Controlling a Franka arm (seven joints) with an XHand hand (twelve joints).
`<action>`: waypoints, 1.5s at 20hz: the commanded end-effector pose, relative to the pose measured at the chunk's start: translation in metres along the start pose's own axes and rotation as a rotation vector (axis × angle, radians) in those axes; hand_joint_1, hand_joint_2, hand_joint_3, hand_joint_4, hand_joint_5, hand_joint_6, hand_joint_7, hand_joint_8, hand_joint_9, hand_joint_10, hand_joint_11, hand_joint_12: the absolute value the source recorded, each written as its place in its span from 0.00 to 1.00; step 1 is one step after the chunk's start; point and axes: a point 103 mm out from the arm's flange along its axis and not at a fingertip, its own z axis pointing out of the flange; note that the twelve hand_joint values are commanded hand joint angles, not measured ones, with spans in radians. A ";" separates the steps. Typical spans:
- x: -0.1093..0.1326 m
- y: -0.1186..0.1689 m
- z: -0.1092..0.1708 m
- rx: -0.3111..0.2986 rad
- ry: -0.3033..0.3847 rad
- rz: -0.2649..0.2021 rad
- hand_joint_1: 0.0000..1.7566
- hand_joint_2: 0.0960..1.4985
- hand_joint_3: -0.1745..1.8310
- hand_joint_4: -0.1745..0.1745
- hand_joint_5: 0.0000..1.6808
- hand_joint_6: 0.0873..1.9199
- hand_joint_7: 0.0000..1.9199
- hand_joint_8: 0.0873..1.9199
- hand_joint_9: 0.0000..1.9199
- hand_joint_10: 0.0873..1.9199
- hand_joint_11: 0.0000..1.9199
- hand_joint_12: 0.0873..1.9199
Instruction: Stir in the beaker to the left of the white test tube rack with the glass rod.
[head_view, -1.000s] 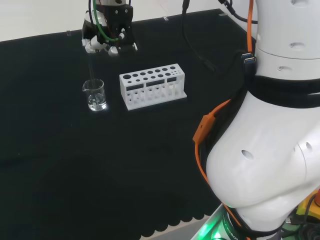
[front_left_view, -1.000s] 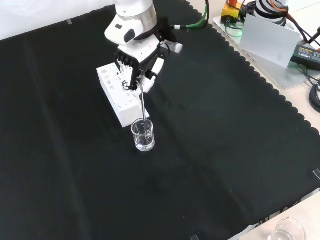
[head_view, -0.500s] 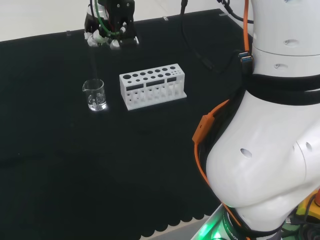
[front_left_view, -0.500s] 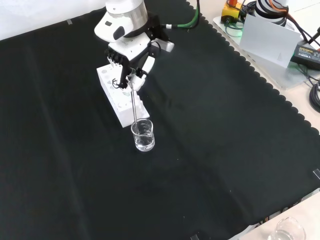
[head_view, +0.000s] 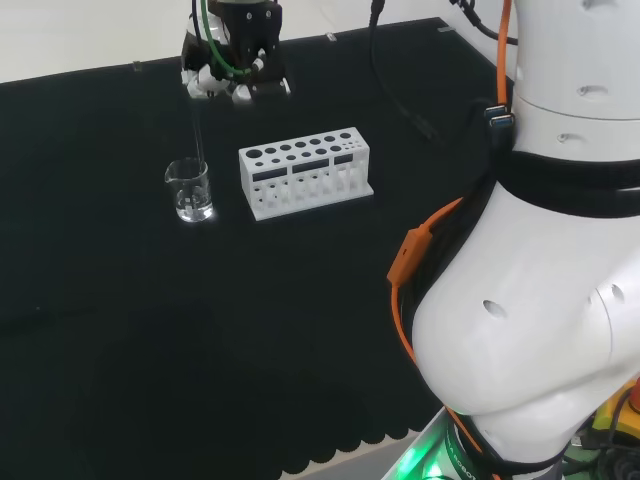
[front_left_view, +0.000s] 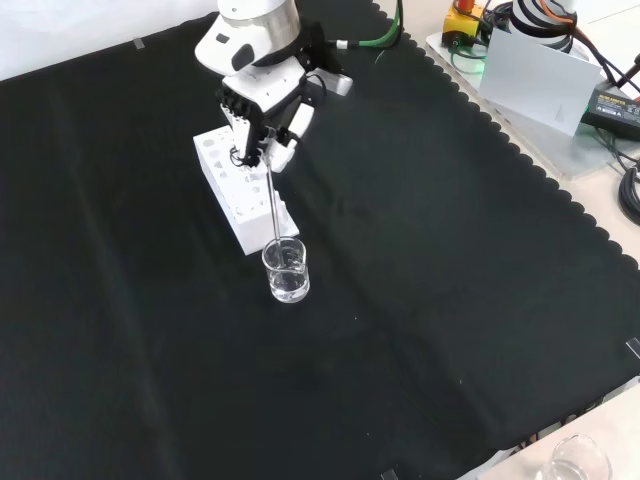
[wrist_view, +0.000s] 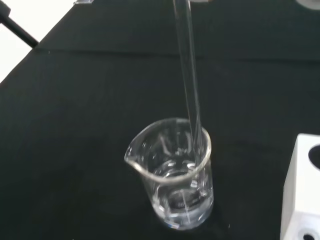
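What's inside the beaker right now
The glass rod, held by the hand, dips inside the beaker. It also holds some clear liquid, seen through the clear glass.

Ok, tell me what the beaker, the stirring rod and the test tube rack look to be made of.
Beaker: clear glass or plastic, glossy; the cloth shows through its wall and its rim glints.
Glass rod: clear and smooth with bright edge highlights, likely glass.
Test tube rack: opaque white, matte, with evenly moulded holes, probably plastic.
The hand holds the rod.

Clear beaker (wrist_view: 175, 175) upright — thin glass rod (wrist_view: 188, 75) slanting inside.
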 end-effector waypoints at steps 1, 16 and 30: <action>0.023 -0.005 0.008 0.009 0.006 -0.025 0.73 0.71 0.00 0.26 0.67 0.36 0.68 0.29 0.86 0.31 0.87 0.34; 0.027 0.043 0.007 0.013 0.012 -0.045 0.73 0.71 0.00 0.26 0.66 0.36 0.68 0.29 0.86 0.31 0.87 0.34; 0.023 -0.005 -0.002 0.003 -0.002 -0.030 0.73 0.71 0.00 0.25 0.66 0.36 0.68 0.29 0.86 0.31 0.87 0.34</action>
